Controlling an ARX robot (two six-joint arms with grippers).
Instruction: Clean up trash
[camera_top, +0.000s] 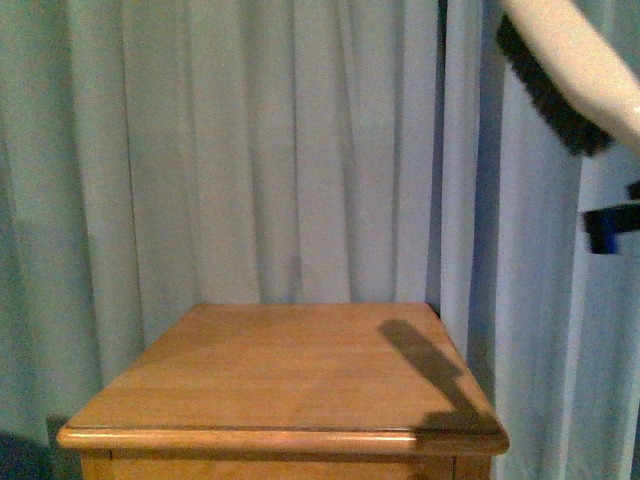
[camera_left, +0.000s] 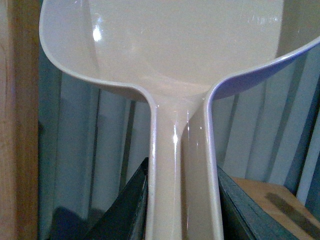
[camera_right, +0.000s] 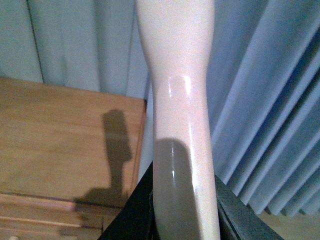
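Left hand (camera_left: 182, 212): closed on the handle of the dustpan (camera_left: 185, 45), with a dark finger pressed against each side of the handle. It shows only in the left wrist view.
Dustpan: beige-pink glossy plastic. Its broad scoop spreads out beyond the hand and is held in the air, clear of the desk (camera_left: 270, 200). A corner of the desk's top shows past the handle.
Wooden strip (camera_left: 20, 125): light-brown wood along one edge of the left wrist view. I cannot tell whether it belongs to the desk.
Curtain (camera_top: 250, 150): pale grey-blue, hanging in long folds behind the desk and down past its right side.
Desk top (camera_top: 280, 380): light-brown wood with a rounded front edge and faint grain lines.
Shadow (camera_top: 430, 370): a dark band slanting over the right part of the desk, from near its back edge to its front right corner.
Trash: I cannot tell its place from any of the three views.
Brush (camera_top: 560, 70): cream handle with black bristles (camera_top: 540, 100) along its lower side. It is tilted, high above the desk and to the right of its back right corner.
Dark part (camera_top: 610, 225): a black and blue piece right of the desk, below the brush. Too little shows to say what it is.
Right hand (camera_right: 185, 215): clamped on the brush handle, with a dark finger on each side, beside the desk's right edge.
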